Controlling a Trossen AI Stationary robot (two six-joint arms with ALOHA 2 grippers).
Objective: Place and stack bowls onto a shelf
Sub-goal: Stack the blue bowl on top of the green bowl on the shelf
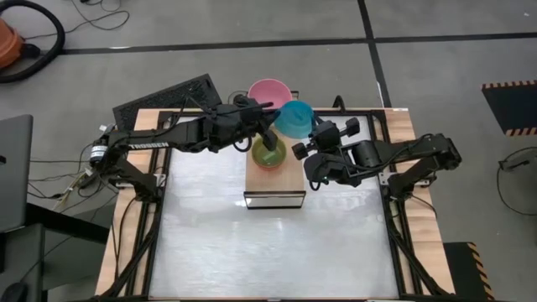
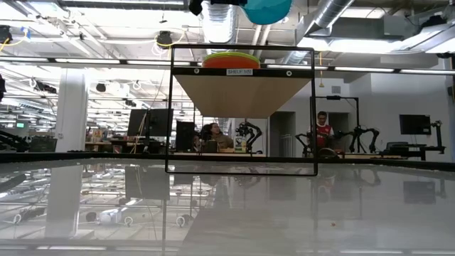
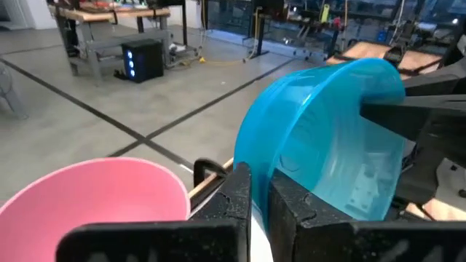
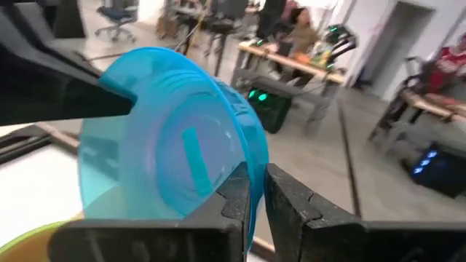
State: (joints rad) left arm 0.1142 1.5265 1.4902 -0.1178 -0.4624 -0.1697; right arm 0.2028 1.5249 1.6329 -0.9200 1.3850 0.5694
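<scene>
A cyan bowl [image 1: 294, 118] is being held in the air above the far end of the shelf [image 1: 274, 180], tipped on its side, and both claws are being seen at its rim. In the right wrist view the right gripper [image 4: 253, 191] is being shown with its fingers pressed together on the bowl's wall, pinching it; in the left wrist view the left gripper [image 3: 256, 195] is likewise being shown pinched on the rim of the same bowl [image 3: 331, 138]. The main risk is being judged to lie in this double hold: if the two arms are being driven apart or at different rates, the thin plastic could be twisted, sprung out of one claw, or dropped off the shelf's far side. A second risk is being noted below: a green bowl [image 1: 268, 153] is resting on the shelf, nested in an orange-red one, and a tilted bowl being lowered onto it could be caught on its edge and left perched instead of seated. A pink bowl [image 1: 270, 92] is lying on the far end of the shelf, near the cyan one, and could be knocked by either wrist. The left arm is being reached in from the left across the far table edge, forearm nearly level; the right arm is being folded in from the right, wrist turned toward the bowl. In the low view only the bowl's underside [image 2: 268, 10] is being seen, above the shelf.
</scene>
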